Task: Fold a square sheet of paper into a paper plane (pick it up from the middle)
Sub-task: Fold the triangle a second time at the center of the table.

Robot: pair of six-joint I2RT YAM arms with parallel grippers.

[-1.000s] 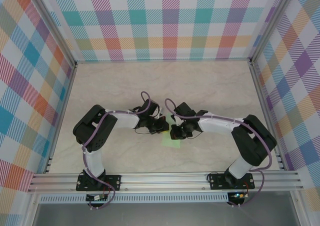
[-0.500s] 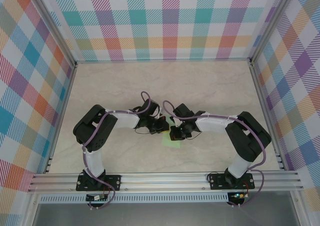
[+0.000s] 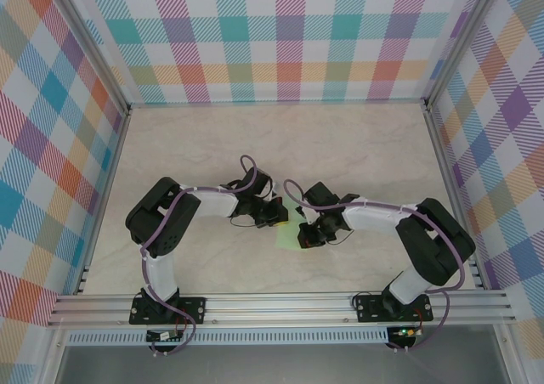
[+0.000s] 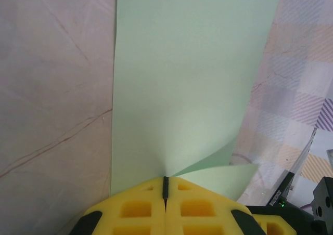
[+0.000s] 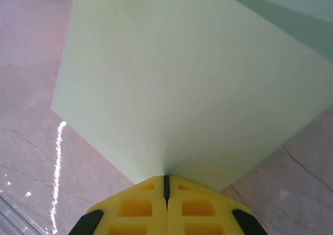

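Over table point(image 3: 374, 146): left hand point(image 4: 165, 185), right hand point(image 5: 166, 183) pinch square sheet of paper point(image 4: 182, 89).

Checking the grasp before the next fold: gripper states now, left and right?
Left gripper: closed on the sheet of paper.
Right gripper: closed on the sheet of paper too.

**A:** What do the two arms look like?

**B:** The left arm point(image 3: 204, 204) and the right arm point(image 3: 380, 215) are a matched pair. The long links have white shells, and the joints have chunky black housings.

**A:** Any wiring on show?

**B:** A lilac cable point(image 3: 161, 231) runs along the outside of each arm and arches up in a loop near the wrist. Each arm rises from a flat black base plate point(image 3: 167, 307).

**A:** And the ends?

**B:** The left gripper point(image 4: 165, 182) and the right gripper point(image 5: 166, 179) look the same. Their fingers point(image 4: 138, 210) are bright yellow, moulded with rectangular pockets, and have black corners at the outer edges.
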